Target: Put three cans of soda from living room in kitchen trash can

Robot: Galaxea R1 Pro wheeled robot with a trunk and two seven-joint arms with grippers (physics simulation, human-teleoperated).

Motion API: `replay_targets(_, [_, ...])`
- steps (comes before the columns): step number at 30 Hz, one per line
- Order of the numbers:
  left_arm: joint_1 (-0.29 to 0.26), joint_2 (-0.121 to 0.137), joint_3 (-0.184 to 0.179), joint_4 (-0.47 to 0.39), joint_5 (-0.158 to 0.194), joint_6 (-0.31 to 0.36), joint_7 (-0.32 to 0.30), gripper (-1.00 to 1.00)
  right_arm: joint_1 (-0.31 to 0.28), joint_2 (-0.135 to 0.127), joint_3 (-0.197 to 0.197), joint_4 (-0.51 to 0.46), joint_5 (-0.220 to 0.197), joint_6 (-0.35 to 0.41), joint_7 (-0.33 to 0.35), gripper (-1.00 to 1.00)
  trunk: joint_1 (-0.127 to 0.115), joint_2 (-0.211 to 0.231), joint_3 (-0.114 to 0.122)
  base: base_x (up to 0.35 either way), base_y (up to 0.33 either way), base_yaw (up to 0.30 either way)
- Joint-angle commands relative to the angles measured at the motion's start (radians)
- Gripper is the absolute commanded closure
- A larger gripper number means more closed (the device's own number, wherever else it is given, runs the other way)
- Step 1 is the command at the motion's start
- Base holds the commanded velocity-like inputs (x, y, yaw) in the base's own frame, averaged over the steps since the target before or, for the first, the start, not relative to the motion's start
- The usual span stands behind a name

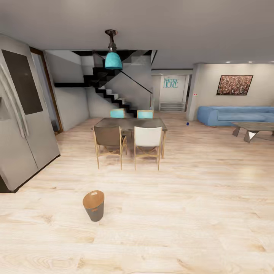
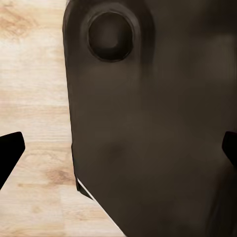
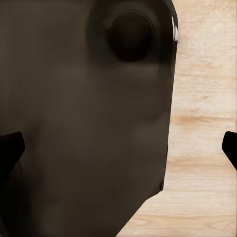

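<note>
The tash can [image 1: 93, 205], dark grey outside with a brown wood-toned rim, stands upright on the wooden floor in the head view, near and slightly left of centre. A tiny blue thing [image 1: 187, 123], possibly the blue can of soda, sits on the floor far off by the sofa's left end; it is too small to tell. The orange cans are out of view. My left gripper [image 2: 118, 153] is open, its black fingertips [image 2: 10, 153] wide apart over a dark part of my own body. My right gripper [image 3: 118, 148] is open too and holds nothing.
A grey fridge [image 1: 23, 125] stands at the left. A dining table [image 1: 129, 122] with several chairs is straight ahead. A blue sofa [image 1: 236, 115] and a low coffee table [image 1: 254, 127] are at the far right. Stairs [image 1: 110, 93] rise behind the table.
</note>
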Motion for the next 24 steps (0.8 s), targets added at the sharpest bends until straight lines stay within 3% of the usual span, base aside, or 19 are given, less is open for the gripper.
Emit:
replay_targets(1, [0.0,0.0,0.0,0.0,0.0,0.0,0.0,-1.0,0.0,0.0,0.0,0.0,0.0,0.0,0.0,-1.0,0.0,0.0,0.0,0.0,0.0,0.0])
replay_targets(6, [-0.011,-0.005,0.003,-0.002,-0.001,0.002,-0.006,-1.0,-0.005,0.024,0.001,-0.004,0.009,0.0,0.017,-1.0,0.0,0.0,0.0,0.0,0.0,0.0])
replay_targets(24, [-0.012,-0.002,0.004,-0.002,0.0,0.0,-0.006,-1.0,-0.004,0.02,0.001,-0.005,0.01,-0.002,0.016,-1.0,0.0,0.0,0.0,0.0,0.0,0.0])
